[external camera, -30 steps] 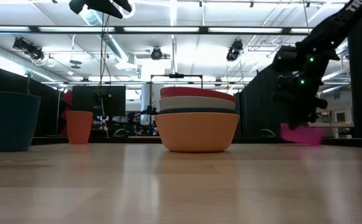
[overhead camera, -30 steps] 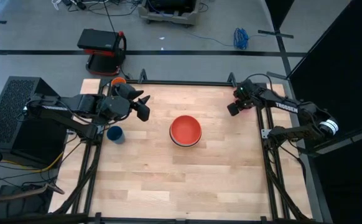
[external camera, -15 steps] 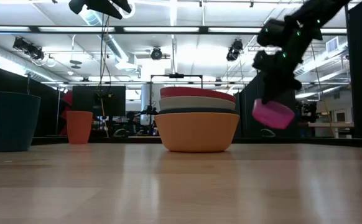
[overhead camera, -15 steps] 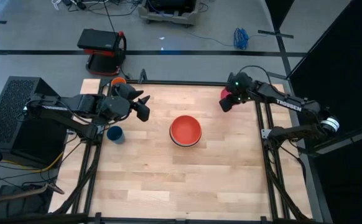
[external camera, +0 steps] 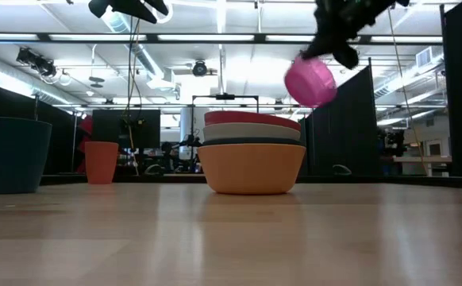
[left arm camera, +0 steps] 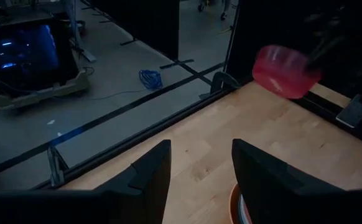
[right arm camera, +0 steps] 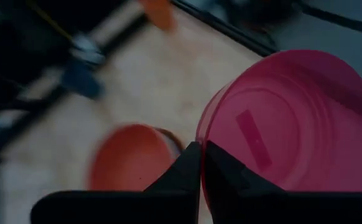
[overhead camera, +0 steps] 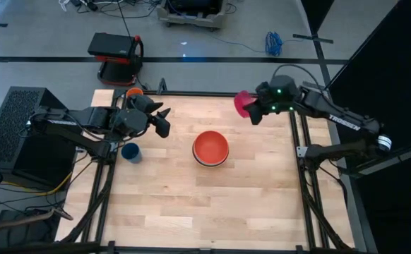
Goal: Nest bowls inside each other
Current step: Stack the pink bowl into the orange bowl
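Already the round plastic bowls, red on white on dark teal on orange [external camera: 252,164], sit nested mid-table. Only the small pink plastic bowl [overhead camera: 243,103] remains, pinched by its rim in the right gripper [overhead camera: 253,113], aloft near the table's far edge. Left gripper [overhead camera: 164,121] waits half-open, empty.

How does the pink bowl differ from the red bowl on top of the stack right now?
The pink bowl is in the air, tilted on its side, pinched at its rim by the right tool; the red bowl sits level, nested on top of the stack in the middle of the table. The pink bowl looks smaller than the red one. Both are plain round bowls, and the left tool touches neither.
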Robot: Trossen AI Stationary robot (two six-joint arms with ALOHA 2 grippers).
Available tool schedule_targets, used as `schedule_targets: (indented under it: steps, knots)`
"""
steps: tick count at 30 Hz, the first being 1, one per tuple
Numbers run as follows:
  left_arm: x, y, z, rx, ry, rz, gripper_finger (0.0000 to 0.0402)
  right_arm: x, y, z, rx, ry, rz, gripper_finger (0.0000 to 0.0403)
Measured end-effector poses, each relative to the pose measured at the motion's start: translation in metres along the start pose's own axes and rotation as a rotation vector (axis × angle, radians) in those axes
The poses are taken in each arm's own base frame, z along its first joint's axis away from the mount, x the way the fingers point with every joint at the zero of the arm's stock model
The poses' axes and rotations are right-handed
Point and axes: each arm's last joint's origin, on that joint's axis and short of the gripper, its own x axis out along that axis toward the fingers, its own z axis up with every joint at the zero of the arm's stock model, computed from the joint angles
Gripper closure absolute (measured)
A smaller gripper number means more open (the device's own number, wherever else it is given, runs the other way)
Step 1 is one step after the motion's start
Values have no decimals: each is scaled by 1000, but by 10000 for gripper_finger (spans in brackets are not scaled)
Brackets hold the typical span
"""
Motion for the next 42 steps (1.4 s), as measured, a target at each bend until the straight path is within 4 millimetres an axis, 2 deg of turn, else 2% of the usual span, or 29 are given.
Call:
schedule_targets:
  steps: [6, 25, 36, 42]
  knots:
    - [0, 0, 0, -2, -2, -1, 243, 2, 31, 6, -2, -97, 206, 403]
    - [0, -3, 5, -2, -38, -24, 243, 61, 82, -40, -47, 157, 329, 403]
    - [0, -3, 5, -4, -36, -33, 243, 99, 86, -64, -81, 271, 286, 403]
    - [0, -4, 5, -5, -30, -44, 243, 108, 80, -70, -123, 296, 208, 403]
